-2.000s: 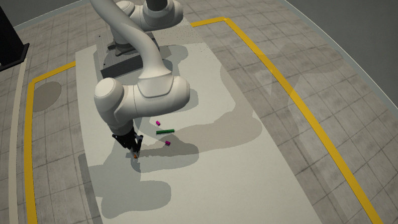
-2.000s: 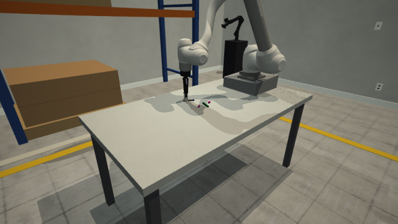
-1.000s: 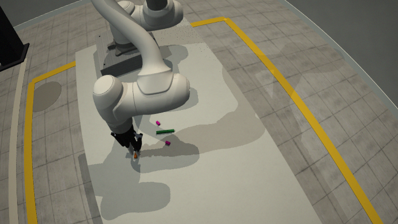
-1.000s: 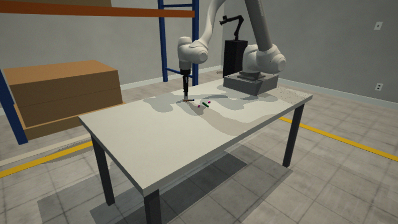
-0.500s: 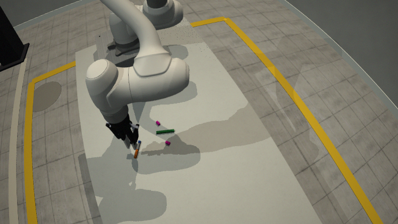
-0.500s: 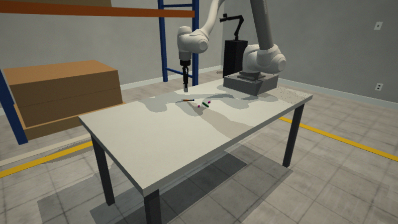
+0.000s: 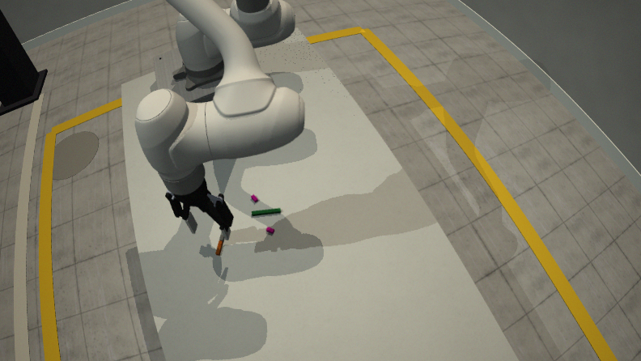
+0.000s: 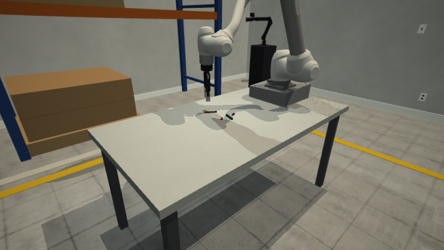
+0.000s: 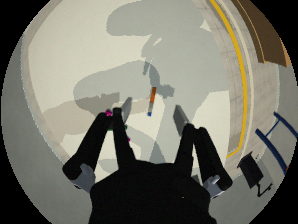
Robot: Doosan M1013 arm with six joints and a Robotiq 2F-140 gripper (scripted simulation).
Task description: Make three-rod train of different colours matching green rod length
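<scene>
1. Note at left the arm (image 7: 251, 129) (image 8: 214, 41), wrist pointing down over the table (image 7: 381, 278) (image 8: 155, 161), elbow well above the work, and the links reaching back to the mounting.

2. Observe beneath it the end effector (image 7: 209, 229) (image 8: 207, 98) (image 9: 153, 107), fingers parted partway and holding nothing, tips raised above the train. For a probable withdrawal, lift straight up before any sideways swing, keep both fingertips off the rods, and finish well away from everything.

3. Find next the orange rod (image 7: 219, 247) (image 8: 207, 111) (image 9: 153, 95), flat on the table, followed by the grey rod (image 7: 222, 239) (image 8: 213, 111) (image 9: 150, 107) and the blue rod (image 8: 216, 111) (image 9: 149, 114), the last hidden from above by a finger. Add four, three and one to match green's eight. Judge the row apparently straight and closed up, with fine gaps too small to tell; check both joints once unobstructed, and correct only if needed, with light pressure.

4. See further right the rear magenta rod (image 7: 254, 197) (image 8: 233, 114) (image 9: 129, 140), the green rod (image 7: 265, 212) (image 8: 229, 116) (image 9: 125, 128) and the front magenta rod (image 7: 269, 230) (image 8: 221, 118) (image 9: 108, 113), all clearly apart from the train. Leave untouched.

The gripper (image 7: 208, 228) (image 8: 207, 100) (image 9: 153, 107) has risen off the orange rod (image 7: 219, 247) (image 8: 207, 112) (image 9: 153, 94) (fingers spread wider), shifting up toward the top view's left edge.
</scene>
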